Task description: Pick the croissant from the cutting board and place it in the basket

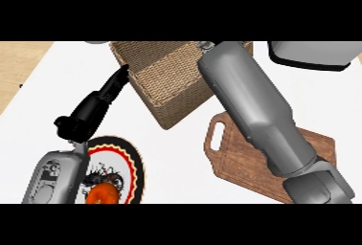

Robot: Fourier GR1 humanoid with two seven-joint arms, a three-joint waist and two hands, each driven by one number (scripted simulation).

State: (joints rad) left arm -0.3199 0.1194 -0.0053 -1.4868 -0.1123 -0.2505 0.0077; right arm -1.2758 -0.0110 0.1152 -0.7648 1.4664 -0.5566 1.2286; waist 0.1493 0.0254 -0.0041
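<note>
One straight-fingered left hand (106,95) beside the woven basket (166,72); right hand's fingers hidden, croissant unseen.

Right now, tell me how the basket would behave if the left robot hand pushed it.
The basket looks woven and open-topped, so it is probably light for its size. Its base looks broad, so it would likely slide on the smooth counter rather than tip. The coarse weave probably would not be slippery against the left robot hand.
</note>
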